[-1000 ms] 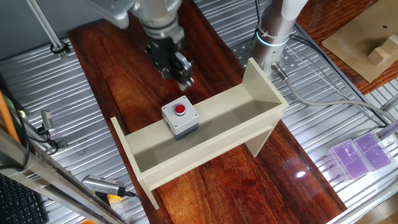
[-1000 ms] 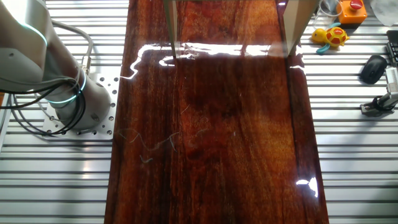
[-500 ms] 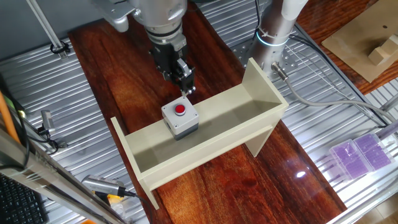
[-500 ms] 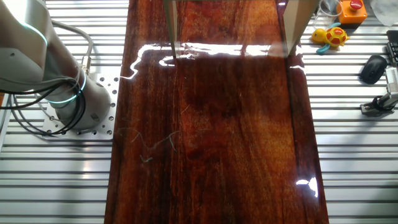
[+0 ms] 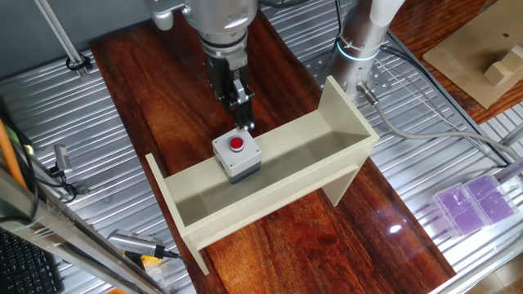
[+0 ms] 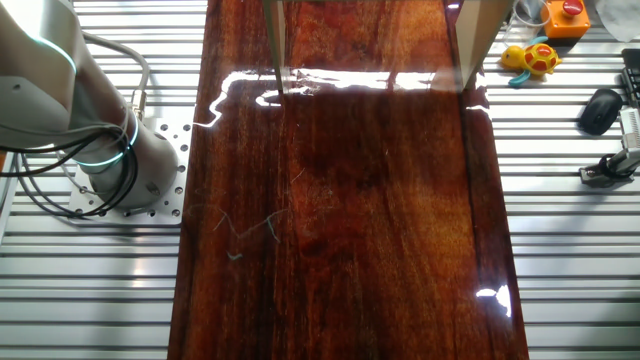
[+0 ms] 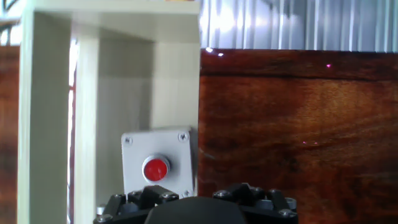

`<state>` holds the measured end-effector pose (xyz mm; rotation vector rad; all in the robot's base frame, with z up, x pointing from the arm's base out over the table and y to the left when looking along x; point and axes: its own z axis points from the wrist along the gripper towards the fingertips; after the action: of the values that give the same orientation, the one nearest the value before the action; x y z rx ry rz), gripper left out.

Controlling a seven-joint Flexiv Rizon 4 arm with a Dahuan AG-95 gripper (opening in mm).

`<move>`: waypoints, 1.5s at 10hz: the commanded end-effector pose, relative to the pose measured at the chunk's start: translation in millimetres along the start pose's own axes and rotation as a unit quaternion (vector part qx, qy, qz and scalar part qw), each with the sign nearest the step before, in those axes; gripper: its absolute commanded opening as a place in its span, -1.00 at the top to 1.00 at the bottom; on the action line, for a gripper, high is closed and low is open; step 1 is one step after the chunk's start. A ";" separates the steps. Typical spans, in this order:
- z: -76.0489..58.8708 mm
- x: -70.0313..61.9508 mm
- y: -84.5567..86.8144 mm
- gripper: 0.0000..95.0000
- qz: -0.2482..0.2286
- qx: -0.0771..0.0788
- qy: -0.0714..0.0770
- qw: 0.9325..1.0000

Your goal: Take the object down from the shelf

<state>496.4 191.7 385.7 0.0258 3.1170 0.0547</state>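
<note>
The object, a small grey box (image 5: 237, 155) with a red button, stands on the left part of the cream trough-shaped shelf (image 5: 327, 135). My gripper (image 5: 243, 121) hangs just behind and above the box, close to the shelf's back wall, with its fingers pointing down, open and empty. In the hand view the box (image 7: 158, 167) sits at lower left inside the shelf (image 7: 46, 112), and only the gripper's dark body (image 7: 196, 208) shows at the bottom edge. The other fixed view shows the shelf's legs (image 6: 275, 45).
The dark wooden tabletop (image 5: 163, 90) lies on ribbed metal. The robot base (image 5: 359, 41) stands behind the shelf's right end. Purple plastic cases (image 5: 474, 200) lie at the right, tan wooden blocks (image 5: 498, 65) at the far right, and tools (image 5: 139, 245) at the front left.
My gripper has shifted slightly at the same height and turned about its axis. The box and shelf have not moved.
</note>
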 end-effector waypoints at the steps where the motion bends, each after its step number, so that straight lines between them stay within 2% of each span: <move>1: 7.1 -9.8 10.7 -0.60 0.021 -0.006 -0.014 1.000; 3: 11.1 -13.9 11.7 -0.60 0.012 -0.005 -0.020 1.000; 4: 11.1 -13.9 11.7 -1.00 0.005 -0.009 -0.016 1.000; 6: 11.1 -13.9 11.7 -1.00 -0.005 -0.019 0.011 1.000; 7: 11.1 -13.9 11.7 -1.00 -0.019 -0.020 0.013 1.000; 11: 15.3 -16.2 15.3 -1.00 -0.008 -0.023 0.009 1.000; 13: 20.7 -16.9 18.7 -1.00 0.006 -0.027 -0.004 1.000; 15: 25.1 -17.0 21.0 -1.00 0.018 -0.028 -0.007 0.999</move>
<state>511.1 211.5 360.9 0.0751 3.0929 0.1461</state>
